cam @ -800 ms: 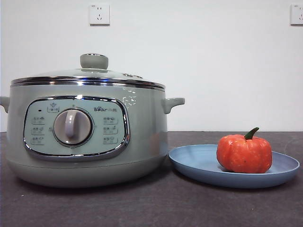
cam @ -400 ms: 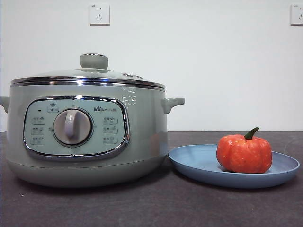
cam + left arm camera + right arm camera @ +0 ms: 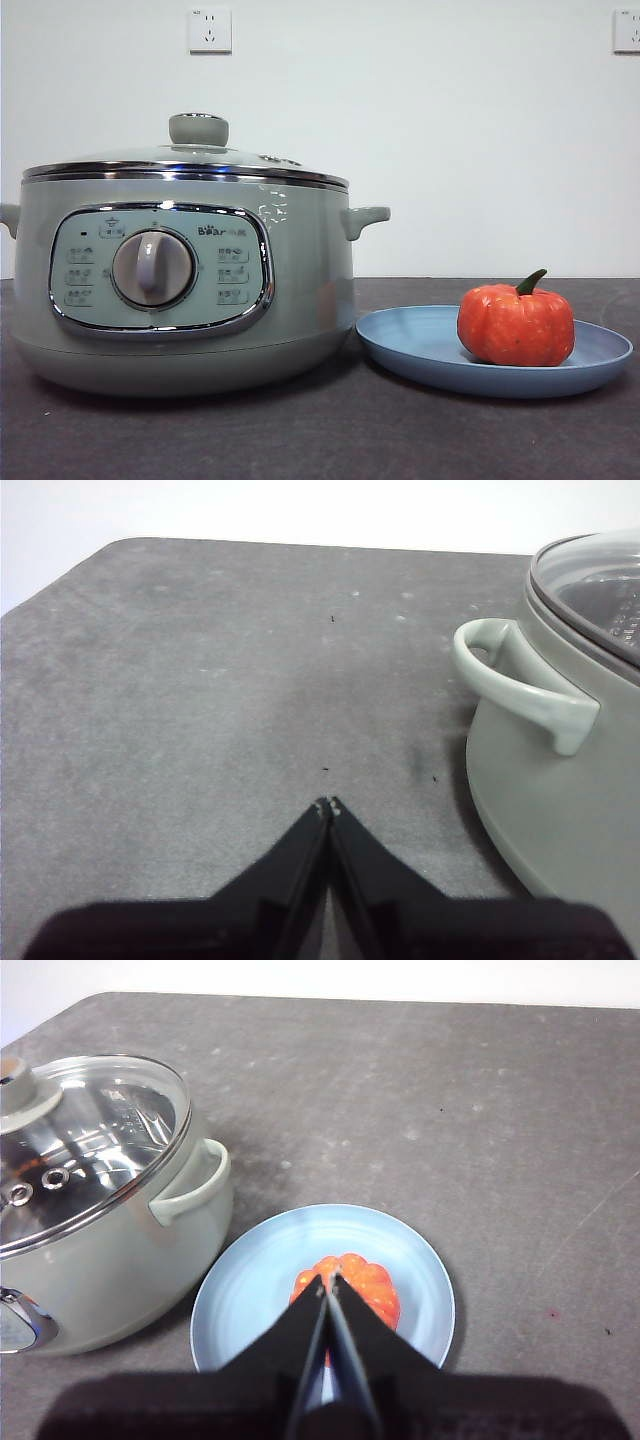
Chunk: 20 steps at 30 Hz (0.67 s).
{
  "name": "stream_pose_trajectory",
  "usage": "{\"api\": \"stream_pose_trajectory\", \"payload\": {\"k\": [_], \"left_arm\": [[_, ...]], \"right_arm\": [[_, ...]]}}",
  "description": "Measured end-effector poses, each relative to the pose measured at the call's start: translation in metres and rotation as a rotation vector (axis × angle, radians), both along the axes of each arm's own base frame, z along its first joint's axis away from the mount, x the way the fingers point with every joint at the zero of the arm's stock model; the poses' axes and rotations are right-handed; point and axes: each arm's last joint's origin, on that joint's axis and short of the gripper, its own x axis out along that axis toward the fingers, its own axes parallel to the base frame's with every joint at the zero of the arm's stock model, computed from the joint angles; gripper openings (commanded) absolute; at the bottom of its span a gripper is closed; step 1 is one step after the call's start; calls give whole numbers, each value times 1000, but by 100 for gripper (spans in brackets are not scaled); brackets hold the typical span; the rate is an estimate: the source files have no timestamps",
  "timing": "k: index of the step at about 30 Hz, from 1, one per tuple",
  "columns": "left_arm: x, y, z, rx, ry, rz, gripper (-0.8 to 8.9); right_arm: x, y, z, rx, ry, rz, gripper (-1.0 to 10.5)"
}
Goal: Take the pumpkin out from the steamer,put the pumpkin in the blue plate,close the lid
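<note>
The pumpkin (image 3: pixel 516 324) is sitting upright in the lower right of the front view, resting on the blue plate (image 3: pixel 420 345) with its dark stem curling upward. It is lying right of the plate's centre, clear of the rim, which suggests a release from above. The plate is lying flat on the dark tabletop (image 3: pixel 320 440), its left edge just beside the steamer (image 3: pixel 300 300); that closeness is keeping the carry from pot to plate short.

The steamer is filling the left half of the front view. The lid (image 3: pixel 185 160) is resting level on the chrome rim, its pale knob (image 3: pixel 198 129) centred on top. In the right wrist view you are seeing through the glass to a bare perforated tray, so the pot appears emptied.

Your right claw (image 3: pixel 327 1282) is hanging above the plate with its two jaws pressed together, holding nothing; the pumpkin (image 3: pixel 350 1285) is showing just behind its tips. Your left claw (image 3: pixel 327 805) is waiting over bare tabletop beside the steamer's side handle (image 3: pixel 520 680), jaws likewise closed and empty. Neither arm is entering the front view.

Judging from this layout, all three steps appear complete, and both arms are parked clear of the objects.
</note>
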Motion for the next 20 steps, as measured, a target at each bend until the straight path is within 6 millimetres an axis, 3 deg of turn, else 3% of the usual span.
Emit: {"api": "stream_pose_trajectory", "payload": {"k": [9, 16, 20], "left_arm": [[0, 0, 0, 0, 0, 0, -3], [0, 0, 0, 0, 0, 0, -3], [0, 0, 0, 0, 0, 0, -3]], "right_arm": [[-10, -5, -1, -39, -13, 10, -16], [-21, -22, 10, -71, -234, -91, -16], [-24, -32, -3, -75, -330, -212, -16]]}}
